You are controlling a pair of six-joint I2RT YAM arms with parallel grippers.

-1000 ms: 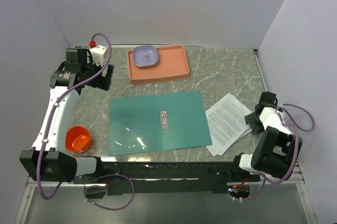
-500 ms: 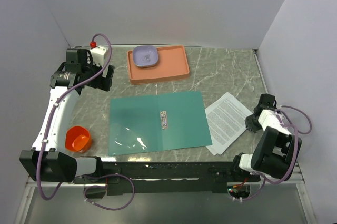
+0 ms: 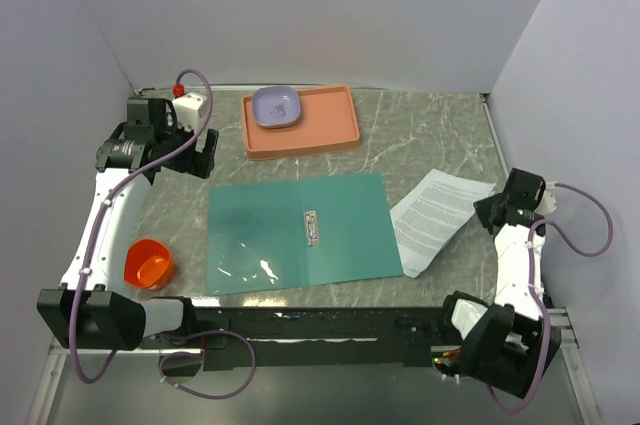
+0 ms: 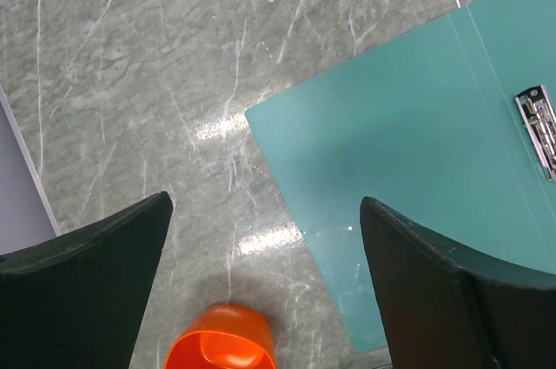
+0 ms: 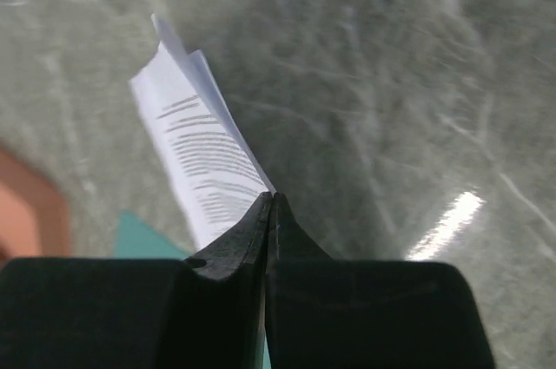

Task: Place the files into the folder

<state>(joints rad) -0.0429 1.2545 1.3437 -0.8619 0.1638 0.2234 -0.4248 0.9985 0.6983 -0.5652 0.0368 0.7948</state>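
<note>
The teal folder (image 3: 300, 233) lies open and flat mid-table, its metal fastener strip (image 3: 313, 227) along the spine; its left part shows in the left wrist view as folder (image 4: 417, 126). The white printed files (image 3: 432, 217) sit just right of it, their right edge lifted off the table. My right gripper (image 3: 497, 207) is shut on that edge; in the right wrist view the files (image 5: 201, 156) run out from the pinched right gripper (image 5: 269, 202). My left gripper (image 3: 178, 150) hangs open over the table at the back left, left gripper (image 4: 265, 221) holding nothing.
An orange-pink tray (image 3: 325, 135) with a lilac bowl (image 3: 275, 106) stands at the back. An orange cup (image 3: 148, 264) lies left of the folder, also seen as the cup (image 4: 221, 347) below my left fingers. Walls close in left, back and right.
My right gripper has closed on the files' right edge and lifted, raising that edge and pulling the sheets slightly right. The left arm has barely moved.
</note>
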